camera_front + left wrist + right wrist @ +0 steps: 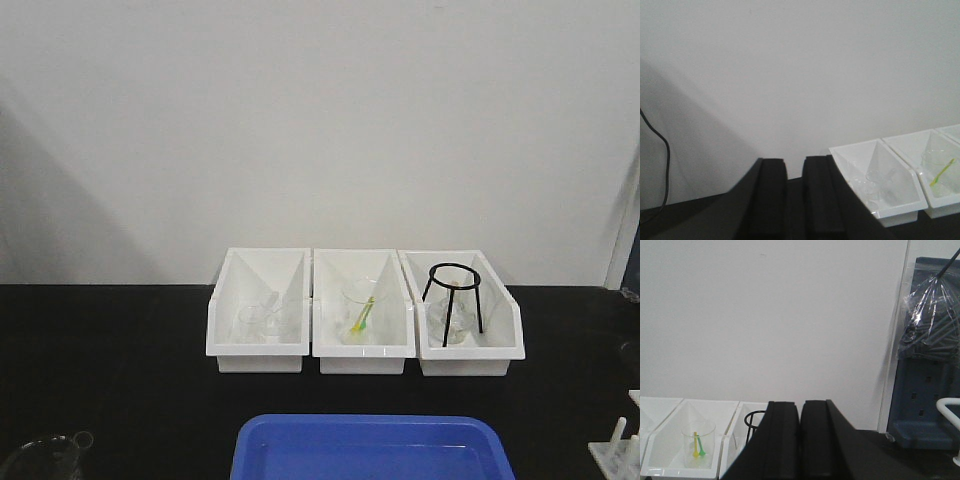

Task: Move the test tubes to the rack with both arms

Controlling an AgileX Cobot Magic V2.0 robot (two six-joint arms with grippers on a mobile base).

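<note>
Both the left gripper [795, 200] & right gripper [800, 440] sat nearly shut w/ nothing held, while the rack [618, 448] peeked in at the table's front-right corner; no tubes visible, prob. light, slick, breakable glass—grip mid-body.

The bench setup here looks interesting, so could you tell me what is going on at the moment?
Nothing is being handled yet. The left gripper and right gripper are each raised, facing the wall, with fingers nearly together and nothing between them. On the black table stand three white bins holding glassware, the right one also a black ring stand. A blue tray sits in front, and the rack is just visible at the right edge. No test tubes are clearly visible.
</note>
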